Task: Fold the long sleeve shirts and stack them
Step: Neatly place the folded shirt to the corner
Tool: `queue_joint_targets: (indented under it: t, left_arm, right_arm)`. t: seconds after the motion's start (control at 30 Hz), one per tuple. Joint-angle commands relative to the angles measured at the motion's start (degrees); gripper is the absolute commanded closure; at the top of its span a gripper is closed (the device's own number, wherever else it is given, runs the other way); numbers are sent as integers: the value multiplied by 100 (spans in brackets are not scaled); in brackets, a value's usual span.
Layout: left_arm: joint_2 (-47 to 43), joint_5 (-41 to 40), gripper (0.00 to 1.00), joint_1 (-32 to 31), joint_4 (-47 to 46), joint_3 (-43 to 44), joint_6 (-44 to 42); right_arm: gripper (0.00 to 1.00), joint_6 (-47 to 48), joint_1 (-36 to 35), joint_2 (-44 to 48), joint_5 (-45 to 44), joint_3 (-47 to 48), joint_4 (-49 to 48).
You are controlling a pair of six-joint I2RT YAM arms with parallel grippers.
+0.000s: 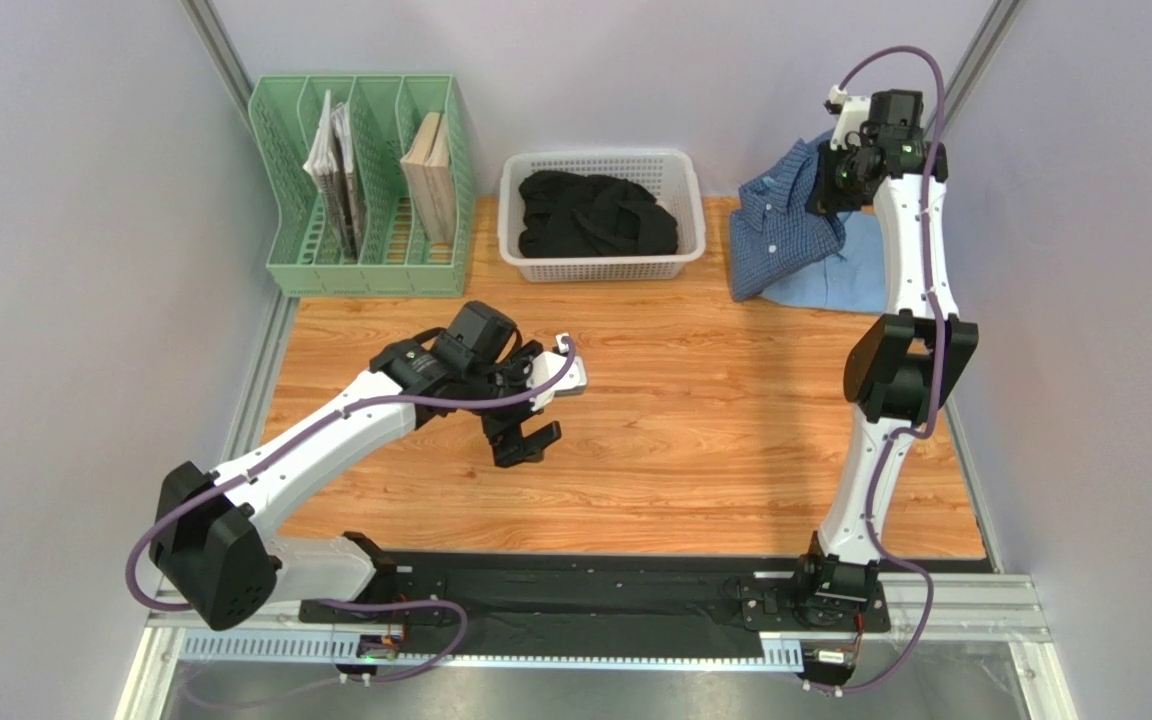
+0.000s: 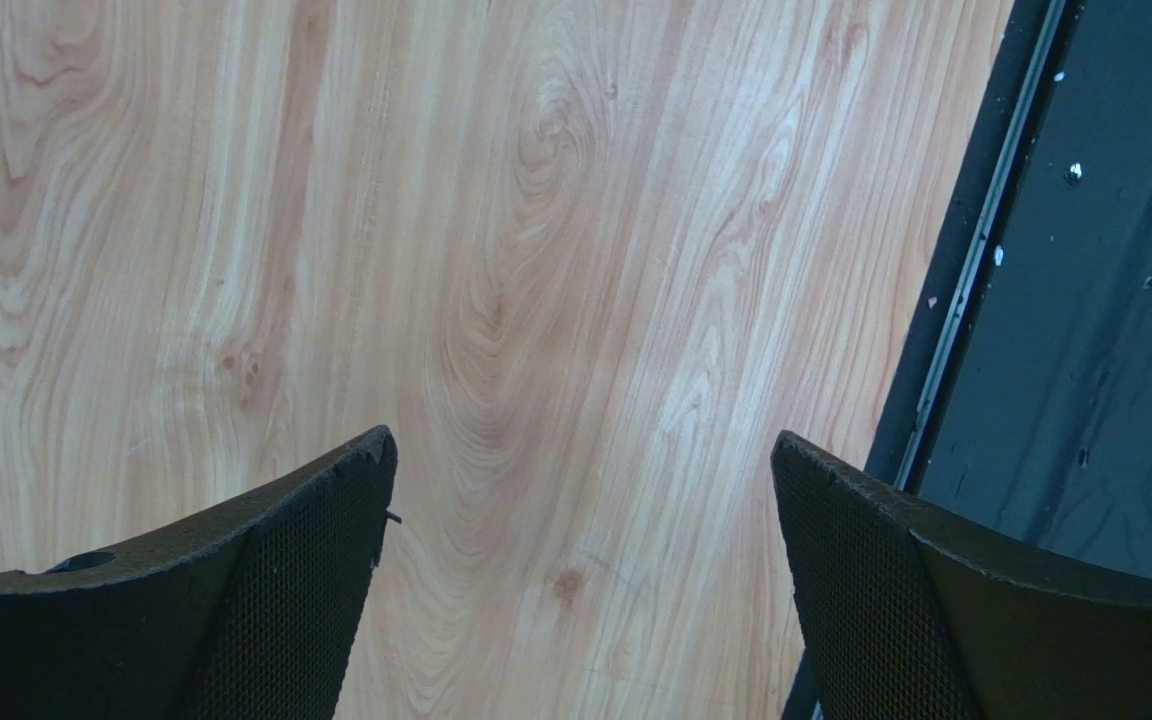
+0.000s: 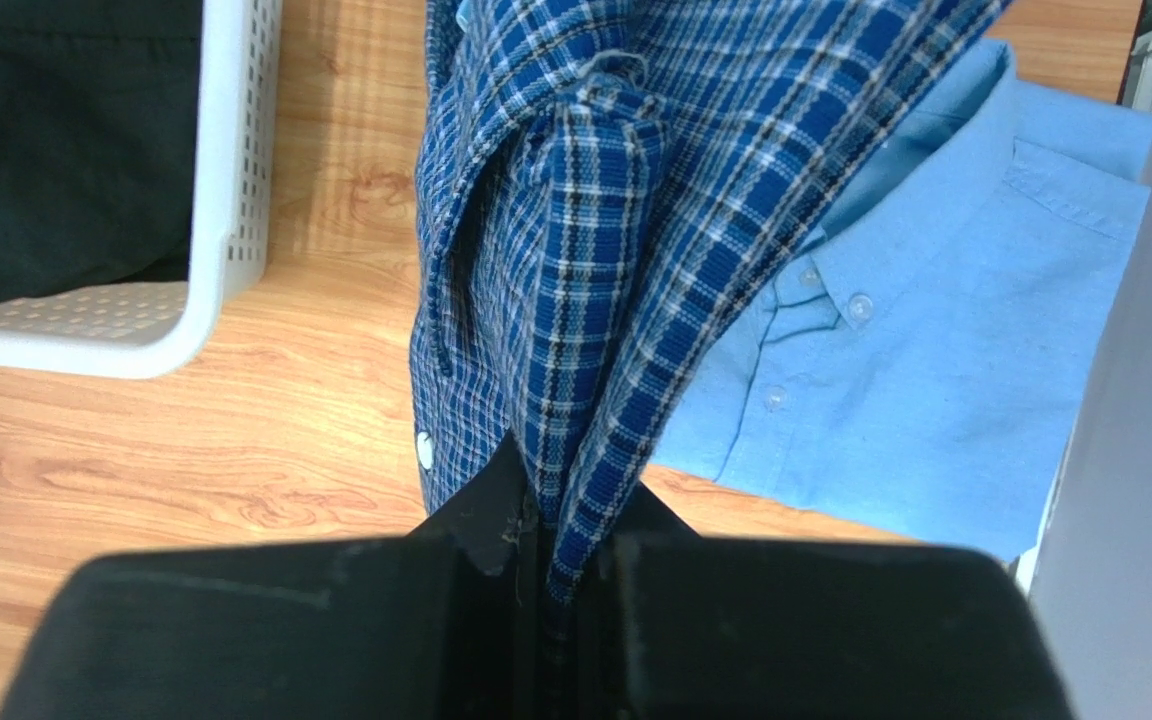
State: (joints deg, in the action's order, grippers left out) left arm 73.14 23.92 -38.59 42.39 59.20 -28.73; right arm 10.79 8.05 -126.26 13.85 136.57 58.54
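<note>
A dark blue checked shirt (image 1: pixel 775 210) hangs bunched at the table's far right corner, lifted by my right gripper (image 1: pixel 847 168). In the right wrist view that gripper (image 3: pixel 567 518) is shut on a fold of the checked shirt (image 3: pixel 612 225), which has a white button showing. Under it lies the plain light blue shirt (image 3: pixel 913 375), folded flat, also seen as the light blue shirt (image 1: pixel 845 278) from above. My left gripper (image 1: pixel 525 438) hovers open over bare wood at the table's middle left; in its wrist view the left gripper (image 2: pixel 582 465) holds nothing.
A white basket (image 1: pixel 603 267) holding dark clothes stands at the back centre, close to the checked shirt. A green file rack (image 1: pixel 364 225) with papers is at the back left. The table's black front strip (image 2: pixel 1093 300) lies on the right in the left wrist view.
</note>
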Motion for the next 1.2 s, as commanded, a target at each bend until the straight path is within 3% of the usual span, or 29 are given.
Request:
queue_joint_targets:
  t: [0.0,0.57,0.93,1.17]
  left_arm:
    - [-257,25,1,27,-29,-110,87]
    - [-222,7,1,36,76,-111,17]
    - [-72,113,1,36,384,48,87]
    - [-99,78,1,44,516,13,210]
  right_arm:
    - [100,336,12,365,-198,159,95]
    - [100,1047,302,93,-348,379,-88]
    - [100,2040,566,-698,-242,-78,-1318]
    - [100,2068,706,-1252,-576,-184,-2241]
